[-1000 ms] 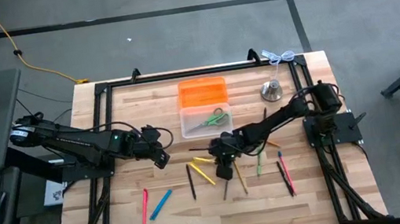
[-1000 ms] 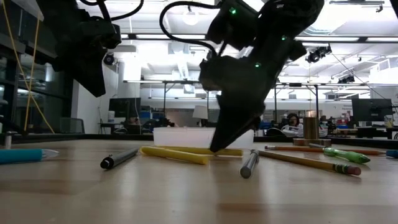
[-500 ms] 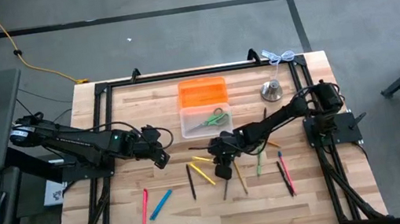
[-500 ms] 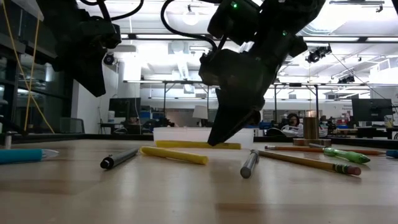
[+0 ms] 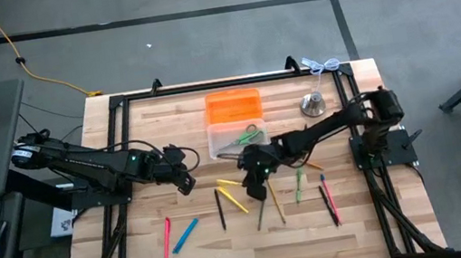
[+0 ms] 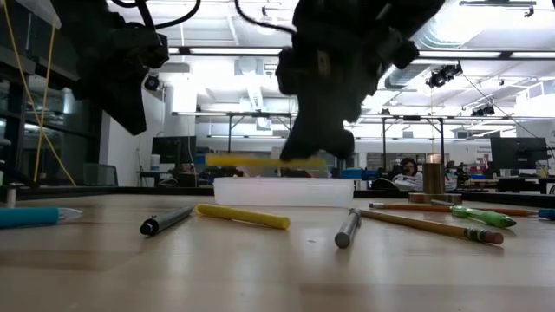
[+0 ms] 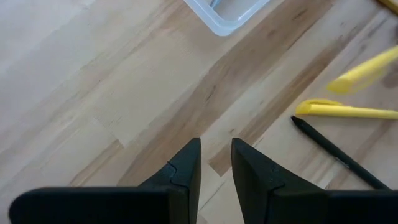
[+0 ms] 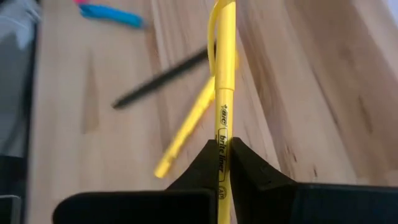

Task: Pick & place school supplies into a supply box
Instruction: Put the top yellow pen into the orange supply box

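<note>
1. Transport is the step in hand: the right gripper (image 8: 222,163) is clenched on a yellow highlighter (image 8: 224,93), pinching it partway along the barrel so that most of it sticks out ahead of the fingers.
2. In the low view that highlighter (image 6: 264,161) hangs level and clear of the table (image 6: 277,269), above the near wall of the supply box (image 6: 282,191).
3. From above, the right gripper (image 5: 252,170) sits just off the box's near right corner, not yet over its middle; the supply box (image 5: 237,139) lies just in front of an orange piece (image 5: 233,106) and already holds the green-handled scissors (image 5: 248,135).
4. The next move, as I judge it, calls for carrying the highlighter further over the opening and lining it up with the box's long side before letting go; held crosswise, it could bridge the rim or tip back out.
5. The left gripper (image 7: 215,165) hovers over bare wood off the box's left end, its fingers a narrow gap apart and holding nothing.
6. Pickup work remains: a second yellow highlighter (image 5: 234,198), a black pen (image 5: 221,209), a pink pen (image 5: 167,236), a blue marker (image 5: 185,235) and several pencils still lie on the table, well apart from the box.
</note>
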